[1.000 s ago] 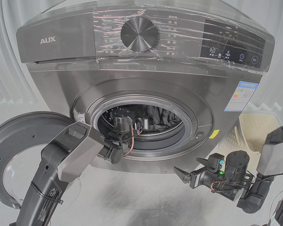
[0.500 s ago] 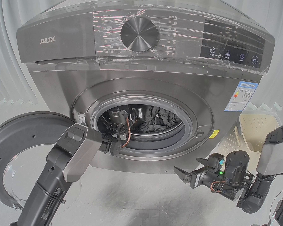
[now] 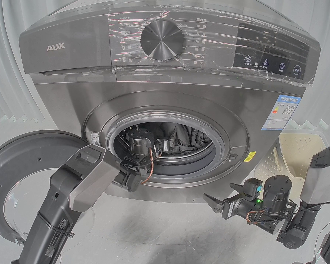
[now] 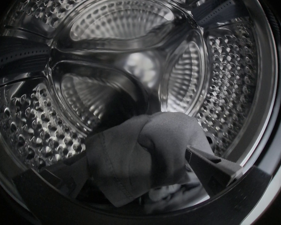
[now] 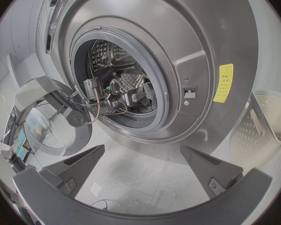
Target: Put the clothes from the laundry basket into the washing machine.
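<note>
The grey washing machine (image 3: 165,92) has its round door (image 3: 22,173) swung open to the left. My left gripper (image 3: 168,143) is inside the drum opening, fingers spread wide. A dark grey garment (image 4: 140,153) lies bunched between its fingers (image 4: 209,169), low at the front of the steel drum (image 4: 121,47). More dark clothes (image 3: 189,136) show in the drum's right half. Low in front of the machine, right of the opening, my right gripper (image 3: 218,197) hangs open and holds nothing. The cream laundry basket (image 3: 300,154) stands right of the machine.
The open door takes up the floor space to the left. Between the two arms lies bare grey floor (image 3: 154,231). A rubber seal (image 5: 160,88) rings the drum opening. White curtains (image 3: 11,74) hang behind the machine.
My left wrist pushed slightly deeper and higher into the drum, then came back a little toward the opening. The right arm has barely moved.
</note>
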Controlling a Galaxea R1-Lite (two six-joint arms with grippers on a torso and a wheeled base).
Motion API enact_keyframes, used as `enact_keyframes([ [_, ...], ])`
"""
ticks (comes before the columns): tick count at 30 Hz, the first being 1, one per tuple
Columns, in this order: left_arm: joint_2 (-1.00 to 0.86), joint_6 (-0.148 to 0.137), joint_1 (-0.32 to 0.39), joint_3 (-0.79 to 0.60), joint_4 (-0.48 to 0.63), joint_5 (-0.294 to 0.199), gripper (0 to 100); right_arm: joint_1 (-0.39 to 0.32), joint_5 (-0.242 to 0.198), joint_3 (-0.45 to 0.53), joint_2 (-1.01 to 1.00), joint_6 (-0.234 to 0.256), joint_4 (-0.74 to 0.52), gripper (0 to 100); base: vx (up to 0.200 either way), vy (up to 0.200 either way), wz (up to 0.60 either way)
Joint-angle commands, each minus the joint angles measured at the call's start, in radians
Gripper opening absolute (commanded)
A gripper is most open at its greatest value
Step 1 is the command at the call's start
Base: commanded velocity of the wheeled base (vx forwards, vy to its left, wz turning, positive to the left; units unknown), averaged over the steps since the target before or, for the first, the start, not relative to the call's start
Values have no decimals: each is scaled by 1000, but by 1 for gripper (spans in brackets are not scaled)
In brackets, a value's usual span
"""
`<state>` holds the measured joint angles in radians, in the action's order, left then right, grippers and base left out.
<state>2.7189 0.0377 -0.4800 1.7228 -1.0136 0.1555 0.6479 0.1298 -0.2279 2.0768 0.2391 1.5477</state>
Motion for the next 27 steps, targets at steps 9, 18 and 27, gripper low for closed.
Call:
enact_keyframes([
  [9, -404, -10, -147, -716, -123, -51, 100, -4, -1, 2, -21, 0, 0, 100, 0, 0, 0],
  [18, -542, 5, -278, -973, -168, -48, 100, -5, -1, 12, -29, 0, 0, 100, 0, 0, 0],
  [27, -798, 149, -342, -1249, -198, 15, 100, -27, 7, 65, -190, -41, -1, 100, 0, 0, 0],
])
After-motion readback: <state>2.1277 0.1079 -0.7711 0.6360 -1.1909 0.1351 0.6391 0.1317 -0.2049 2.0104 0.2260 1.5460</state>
